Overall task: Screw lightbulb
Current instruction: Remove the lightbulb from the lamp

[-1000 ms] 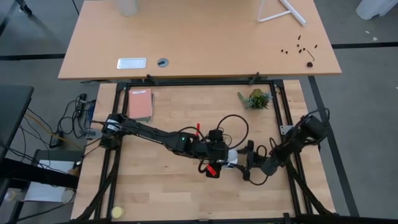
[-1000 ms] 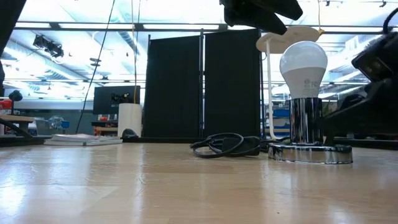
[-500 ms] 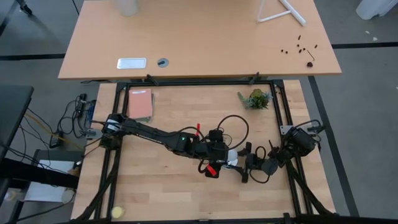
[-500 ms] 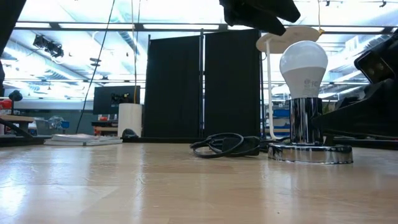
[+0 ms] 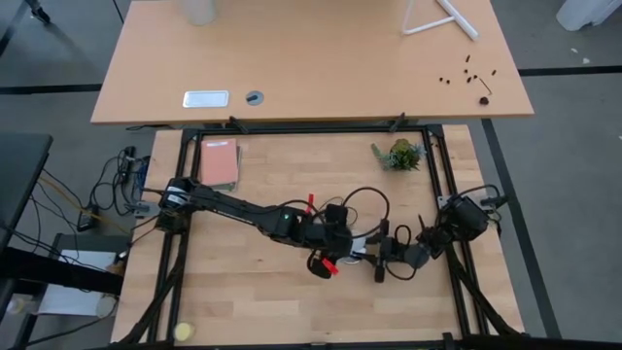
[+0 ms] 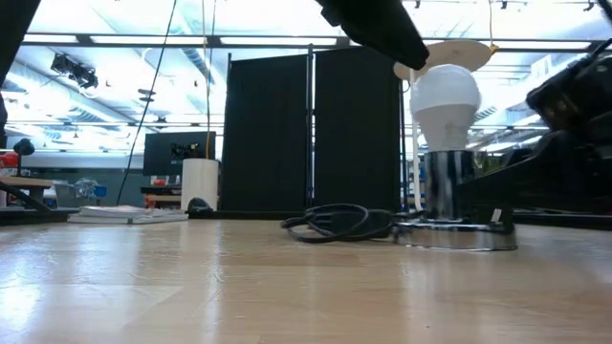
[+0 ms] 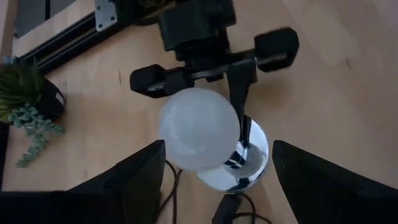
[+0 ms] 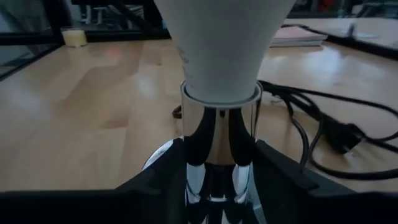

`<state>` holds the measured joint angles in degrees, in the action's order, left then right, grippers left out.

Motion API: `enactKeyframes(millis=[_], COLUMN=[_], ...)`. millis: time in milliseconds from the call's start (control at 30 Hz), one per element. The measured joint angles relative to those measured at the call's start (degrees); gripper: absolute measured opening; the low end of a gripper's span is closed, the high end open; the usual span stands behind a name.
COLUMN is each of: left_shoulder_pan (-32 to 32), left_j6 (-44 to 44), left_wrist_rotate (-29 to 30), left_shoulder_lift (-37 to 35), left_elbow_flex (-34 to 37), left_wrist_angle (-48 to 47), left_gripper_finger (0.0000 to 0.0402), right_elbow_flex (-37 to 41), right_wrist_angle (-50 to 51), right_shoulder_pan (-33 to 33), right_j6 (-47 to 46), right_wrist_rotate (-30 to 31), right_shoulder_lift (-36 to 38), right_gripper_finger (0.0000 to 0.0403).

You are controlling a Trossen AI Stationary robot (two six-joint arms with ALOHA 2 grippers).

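Shows the lightbulb standing upright, white globe uppermost, its base down in the chrome socket, right of the middle of the wooden table toward its near edge

Finds the socket column rising from a round mirror-bright foot flat on the wood, with a black cord coiled just beside it

Places the right gripper low at the socket, reaching in from the table's right side; catches its two fingers drawn in against either side of the chrome column below the bulb, pinching the socket as far as the right wrist view tells

Sets the left gripper just above and to the left of the bulb, slanting down toward it; shows its fingers spread wide to either side of the globe, clear of the glass and holding nothing

Leaves a small potted plant well apart toward the far right corner, and a pink book at the far left
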<state>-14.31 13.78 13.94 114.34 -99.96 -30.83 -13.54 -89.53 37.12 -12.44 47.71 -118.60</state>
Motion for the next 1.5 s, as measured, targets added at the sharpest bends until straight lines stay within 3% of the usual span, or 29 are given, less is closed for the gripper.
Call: enactKeyframes(millis=[233,433,800,933,1100,1500], left_shoulder_pan=[0.02,-0.06,-0.07,-0.24,-0.35,-0.44], left_j6=[2.83,0.54,-0.74,-0.46,-0.48,-0.96], left_wrist_rotate=[2.29,2.97,4.56,6.07,6.33,4.10], left_shoulder_lift=[0.00,0.00,0.00,0.04,0.00,0.02], left_elbow_flex=[0.00,0.00,-1.55,-3.37,-4.15,-4.17], left_wrist_angle=[-2.47,-5.88,-8.32,-11.36,-11.67,-11.89], left_gripper_finger=[0.0300,0.0300,0.0300,0.0300,0.0300,0.0300], right_elbow_flex=[-1.95,-2.23,-4.67,-6.12,-7.10,-7.16], right_wrist_angle=[1.07,1.06,1.04,2.73,3.33,3.29], right_shoulder_pan=[-5.56,-6.57,-8.80,-10.23,-11.18,-11.14], right_j6=[1.79,2.11,4.97,6.57,7.56,7.73], right_wrist_rotate=[-9.20,-10.02,-10.02,-10.29,-12.90,-13.34], right_shoulder_lift=[0.04,0.01,-0.01,-0.01,-0.42,-0.42], right_gripper_finger=[0.0163,0.0176,0.0296,0.0316,0.0301,0.0215])
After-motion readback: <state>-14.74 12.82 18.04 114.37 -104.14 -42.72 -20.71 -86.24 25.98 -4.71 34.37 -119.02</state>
